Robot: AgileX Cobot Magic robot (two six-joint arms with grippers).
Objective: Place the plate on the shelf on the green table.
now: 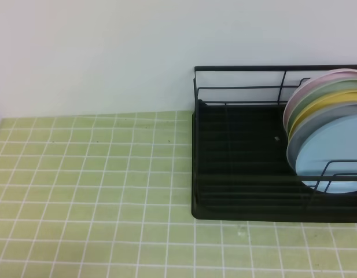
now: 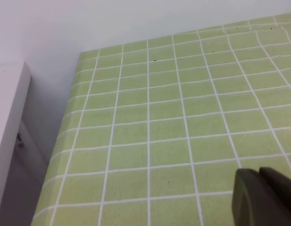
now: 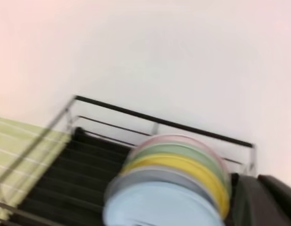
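The plate point(image 1: 331, 165) stands upright in the shelf point(image 1: 242, 168) at the right edge of the frame, frontmost in a row of plates, so placing looks done. My right gripper point(image 3: 263, 202) is closed and empty beside the stack; my left gripper point(image 2: 265, 197) is closed over the green table point(image 2: 159, 127).

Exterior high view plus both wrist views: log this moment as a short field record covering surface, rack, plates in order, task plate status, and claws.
surface: green table, pale yellow-green tiles, white grout
rack: shelf, black wire with tray base, at the table's right side by the wall
plates in rack: five on edge, back to front pink plate, green plate, yellow plate, grey plate, light blue plate
task plate status: standing frontmost in the rack
left claw: shut, empty, over bare tiles
right claw: shut, empty, beside the plate stack
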